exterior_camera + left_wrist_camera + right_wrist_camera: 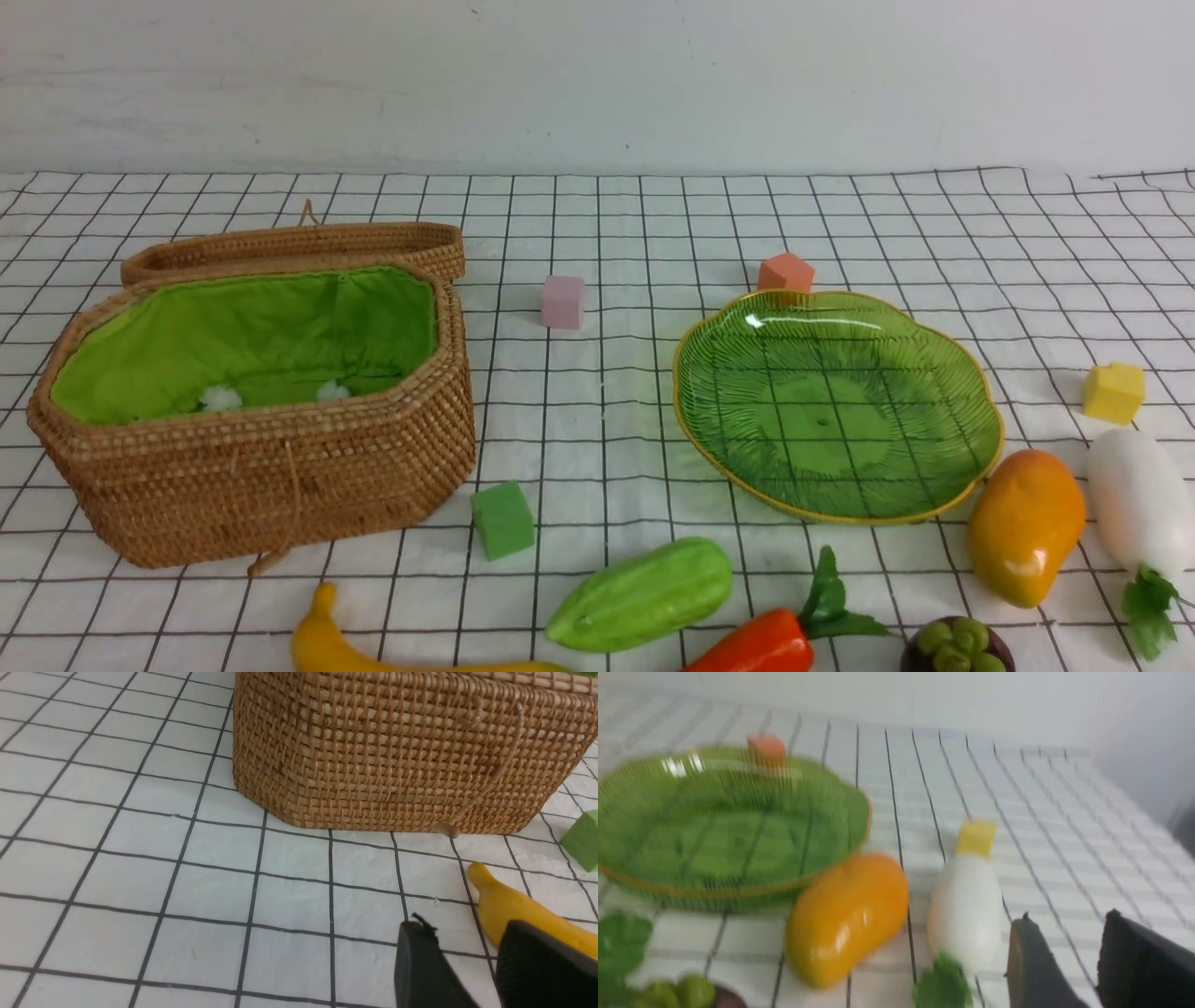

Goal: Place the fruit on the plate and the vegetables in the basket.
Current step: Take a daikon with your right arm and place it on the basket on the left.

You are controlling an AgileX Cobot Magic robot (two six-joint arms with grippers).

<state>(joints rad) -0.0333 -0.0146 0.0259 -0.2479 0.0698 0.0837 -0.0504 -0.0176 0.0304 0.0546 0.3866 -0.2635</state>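
The basket [280, 485] sat on the left with its long axis running left to right. It was open, and its lid [299, 245] lay behind it. The plate [831, 401] lay right of centre.

Along the near edge, the banana [327, 639] lay roughly left to right, its stem tip pointing up toward the basket's near wall. To its right, the gourd [644, 593] lay slanted, its narrower end near-left and its blunt end far-right. The pepper [756, 644] came next, its stem pointing right and away. The mangosteen [957, 644] sat cap up, cut by the frame. The mango [1025, 525] lay just beside the plate's near-right rim, its long axis roughly near to far. To its right, the radish [1139, 499] lay the same way, leaves toward the robot.

The left gripper [462, 938] hung above the cloth by the banana's stem end. Its jaws stood apart with nothing between them. The right gripper [1069, 919] hung just beside the radish, jaws likewise apart and holding nothing.

A white cloth [597, 420] with a black grid covered the surface, and a white wall [597, 84] stood behind. Four cubes lay on the cloth: green [502, 519], pink [563, 301], orange [785, 273] and yellow [1113, 392].
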